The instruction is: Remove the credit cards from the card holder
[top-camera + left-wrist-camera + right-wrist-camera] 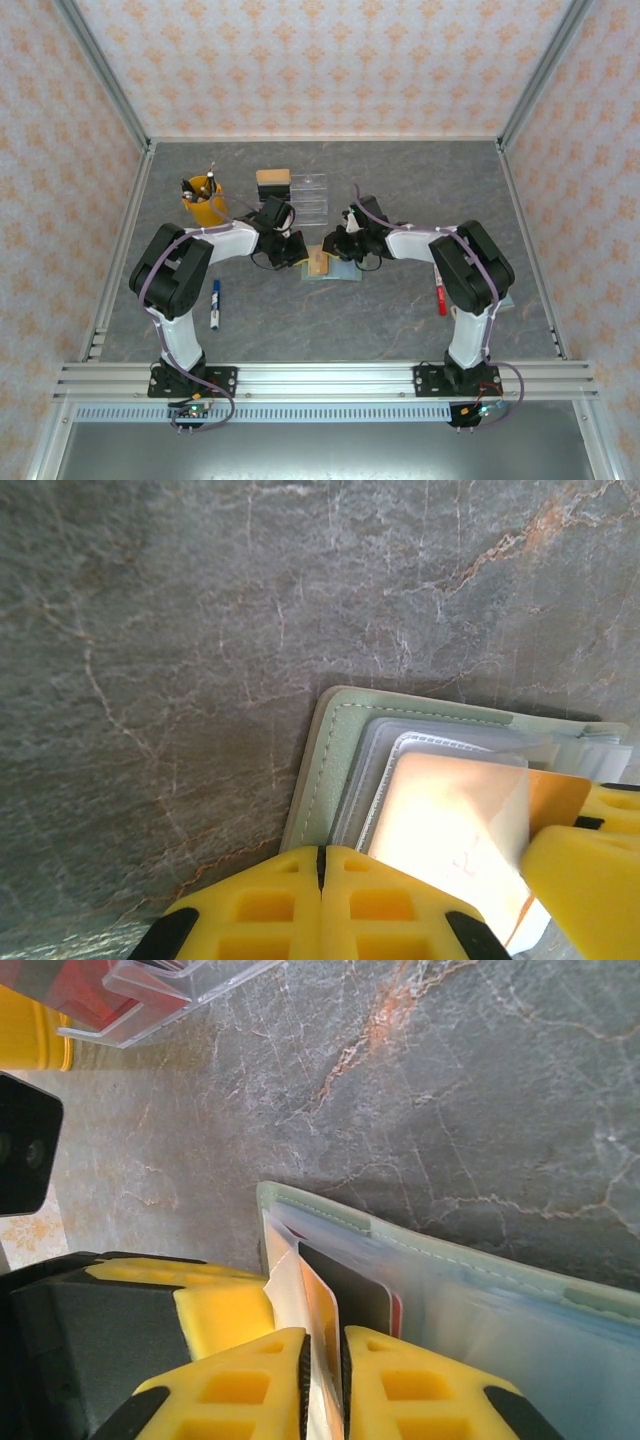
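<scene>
Right wrist: right gripper (323, 1370) is closing around the tan-orange card (320, 1310); should the pressed-together left gripper (322, 900) slip, the card holder (325, 770) drags.

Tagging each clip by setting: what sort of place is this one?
Probably a lab robot cell rather than a home: a grey stone-look table, walled on three sides by patterned wallpaper panels, with aluminium rails framing the edges.

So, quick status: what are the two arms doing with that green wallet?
Left end effector shut, tips at card holder edge. Right end effector closing around tan-orange card, partly inside holder. Clear tray apart, nothing blocking.
</scene>
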